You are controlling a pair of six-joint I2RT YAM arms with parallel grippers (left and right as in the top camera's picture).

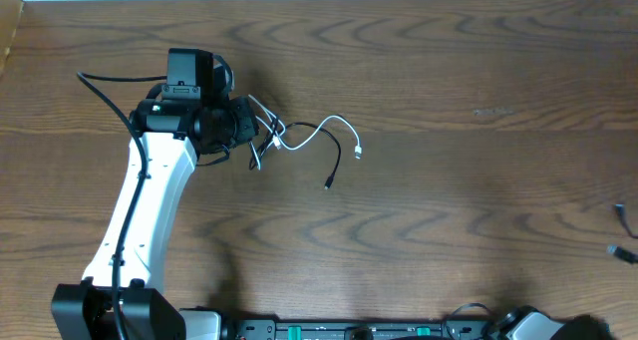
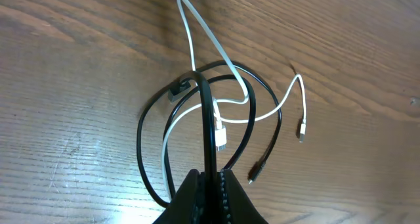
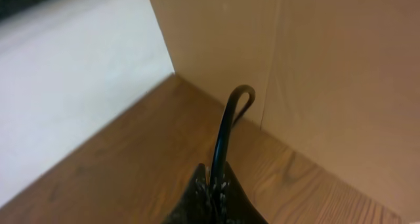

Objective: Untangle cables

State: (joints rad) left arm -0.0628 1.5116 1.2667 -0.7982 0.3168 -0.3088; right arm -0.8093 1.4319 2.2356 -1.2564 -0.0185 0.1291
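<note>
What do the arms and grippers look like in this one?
The left arm has a white link, a black wrist section and a black cable running along it. The left gripper and right gripper are black and tapered, with ridged inner faces.

No legible text, perhaps from blur.

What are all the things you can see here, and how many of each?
white cable: one, white, in the tangle on the table.
tangled black cables: number unclear, black, looped through the white cable.
held black cable: one, black, rising from the right gripper.
loose cord ends: two, black, at the table's right edge.
table: one, brown wood.
walls: tan and white, behind a table corner.
left arm: one, white and black, reaching to the tangle.
left gripper: shut on a tangled black cable.
right gripper: shut on the held black cable.
</note>
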